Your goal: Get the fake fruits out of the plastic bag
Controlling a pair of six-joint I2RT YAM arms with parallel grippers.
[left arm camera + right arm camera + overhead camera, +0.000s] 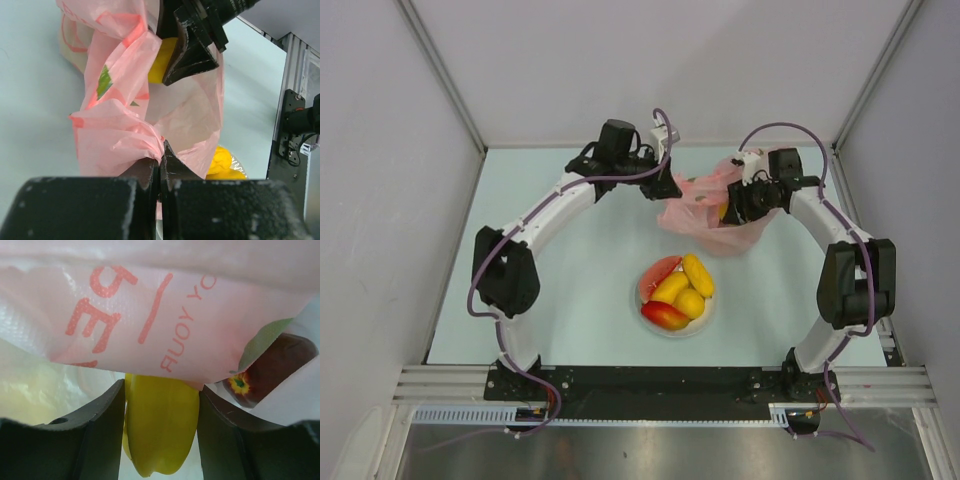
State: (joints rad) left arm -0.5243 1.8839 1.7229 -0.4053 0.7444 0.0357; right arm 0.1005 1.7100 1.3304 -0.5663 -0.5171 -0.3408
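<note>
From above, the job looks partly done: a white plate (711, 318) on the table (560, 260) near the arm bases already carries five pieces, namely a pinkish-red slice (657, 270), three yellow oval fruits (697, 273) and a red-orange mango (665, 316). The plastic bag (700, 212) lies crumpled beyond the plate, between the two arms, with the left gripper (665, 186) at its left edge and the right gripper (734, 205) pushed into its right side. At least two fruits are yet to come out, by my reading. In the left wrist view, the left gripper (161, 161) has its fingers pressed together on a pinched fold of the thin pink film, lifting it. The bag (120, 130) hangs in loose, translucent wrinkles with red and green print, and the right gripper beyond it holds a yellow fruit (162, 62) at the mouth. In the right wrist view, the right gripper (161, 392) has its fingers clamped on either side of that glossy yellow fruit (160, 435), which sits just under a printed flap of the bag (150, 325). A dark red apple (267, 371) rests inside to the right, partly veiled by the film. No pear or grapes show anywhere, so I cannot tell whether more lies deeper in the bag.
</note>
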